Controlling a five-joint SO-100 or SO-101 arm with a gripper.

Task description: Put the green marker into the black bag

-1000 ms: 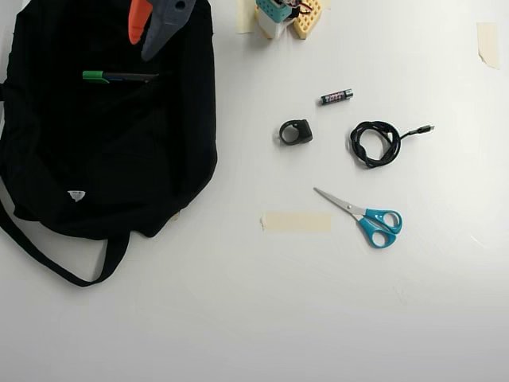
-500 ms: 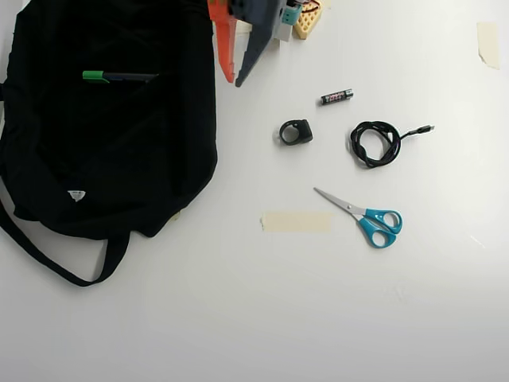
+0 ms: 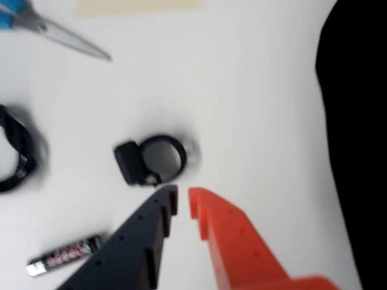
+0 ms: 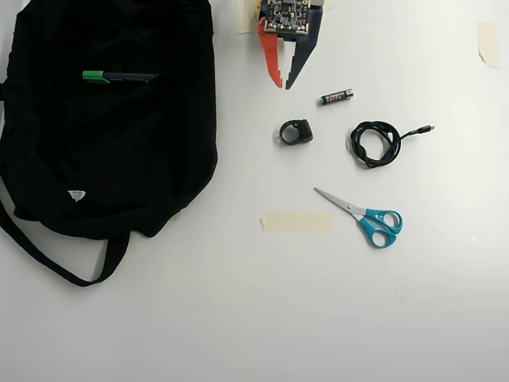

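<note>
Arm has swung off the black bag (image 4: 111, 151) since 1 s ago; gripper (image 4: 281, 85) now over bare table at 12 o'clock of the ring clip (image 4: 296, 132), fingers nearly pressed together, holding nothing. Green marker (image 4: 119, 77) lies on the bag at its 11 o'clock, same spot as before, so I judge the drop done. Can't tell if it's inside or just on top. Wrist view blurry, bag cut off at 3 o'clock
</note>
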